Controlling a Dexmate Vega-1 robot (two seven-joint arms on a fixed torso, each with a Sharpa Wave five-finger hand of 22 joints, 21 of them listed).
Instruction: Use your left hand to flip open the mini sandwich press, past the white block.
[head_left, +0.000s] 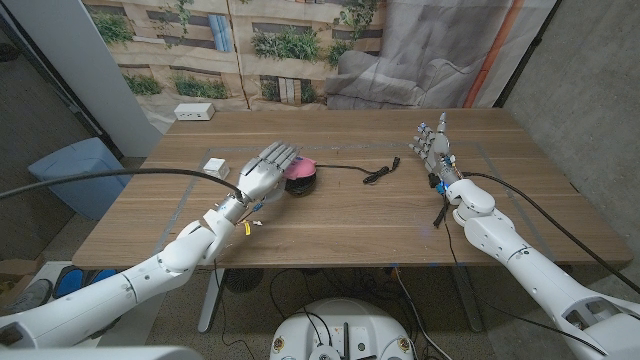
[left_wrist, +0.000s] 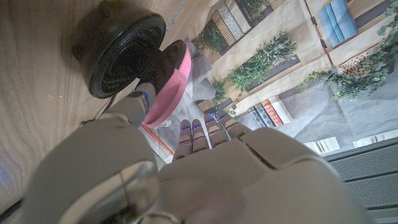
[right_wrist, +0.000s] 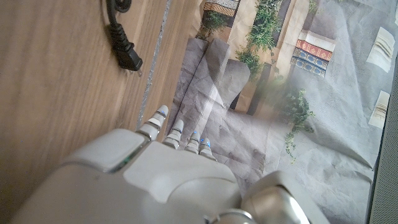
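The mini sandwich press (head_left: 301, 177) is round, with a pink lid over a black base, and sits mid-table just beyond my left hand (head_left: 262, 171). In the left wrist view the pink lid (left_wrist: 169, 81) stands lifted off the black base (left_wrist: 118, 53), and one finger (left_wrist: 139, 103) of my left hand (left_wrist: 186, 174) touches the lid's edge. The other fingers are stretched out, gripping nothing. The white block (head_left: 216, 166) lies on the table to the left of that hand. My right hand (head_left: 434, 146) stands upright at the right, fingers apart and holding nothing.
The press's black cord runs right across the table to a loose plug (head_left: 380, 173), which also appears as the plug (right_wrist: 126, 57) ahead of my right hand (right_wrist: 155, 180). A white box (head_left: 194, 112) sits at the far left corner. A blue bin (head_left: 72, 172) stands beside the table.
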